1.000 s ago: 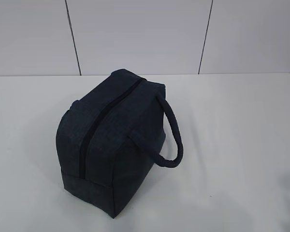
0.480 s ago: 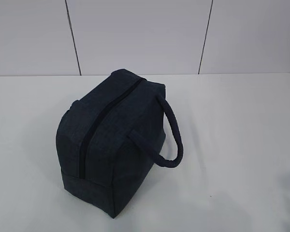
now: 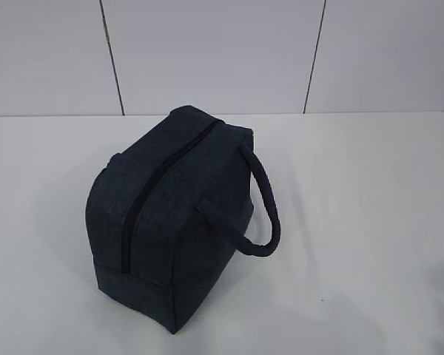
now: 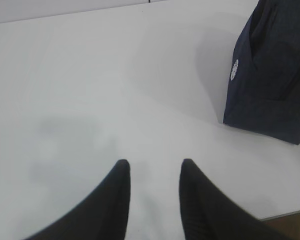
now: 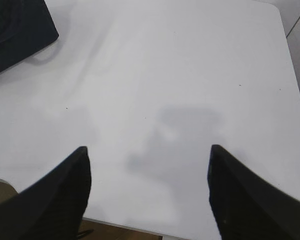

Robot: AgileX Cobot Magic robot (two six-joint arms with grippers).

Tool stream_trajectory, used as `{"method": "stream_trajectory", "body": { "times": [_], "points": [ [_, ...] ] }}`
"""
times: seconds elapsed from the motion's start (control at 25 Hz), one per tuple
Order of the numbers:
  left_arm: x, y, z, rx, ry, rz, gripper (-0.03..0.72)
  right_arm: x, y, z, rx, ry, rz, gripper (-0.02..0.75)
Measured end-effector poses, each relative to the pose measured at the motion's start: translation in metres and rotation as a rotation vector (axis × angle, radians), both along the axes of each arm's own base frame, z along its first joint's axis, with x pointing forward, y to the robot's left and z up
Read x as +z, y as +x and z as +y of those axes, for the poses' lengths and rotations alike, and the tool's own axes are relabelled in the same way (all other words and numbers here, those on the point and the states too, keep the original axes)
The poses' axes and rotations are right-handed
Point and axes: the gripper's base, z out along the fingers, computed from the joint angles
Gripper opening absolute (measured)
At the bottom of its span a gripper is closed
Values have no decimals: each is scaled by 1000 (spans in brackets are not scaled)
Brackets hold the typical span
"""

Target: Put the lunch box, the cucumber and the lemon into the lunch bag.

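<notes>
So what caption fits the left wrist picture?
Open left gripper above the white table, the lunch bag standing to its right.

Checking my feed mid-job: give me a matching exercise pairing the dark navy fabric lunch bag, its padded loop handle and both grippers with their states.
Things:
1. dark navy fabric lunch bag
2. padded loop handle
3. left gripper
4. right gripper

States:
A. open wide, nothing between the jaws
B. drooping at the bag's right side
C. zipped shut on the white table
D. open narrowly, nothing between the jaws

Pairs: 1-C, 2-B, 3-D, 4-A
</notes>
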Motion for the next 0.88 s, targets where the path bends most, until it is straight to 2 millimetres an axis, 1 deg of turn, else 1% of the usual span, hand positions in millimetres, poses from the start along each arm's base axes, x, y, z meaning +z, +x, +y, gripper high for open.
{"method": "stream_trajectory", "body": {
  "times": [0.88],
  "points": [
    [0, 0, 0, 0, 0, 0, 241, 0, 0, 0, 0, 0, 0, 552]
  ]
}}
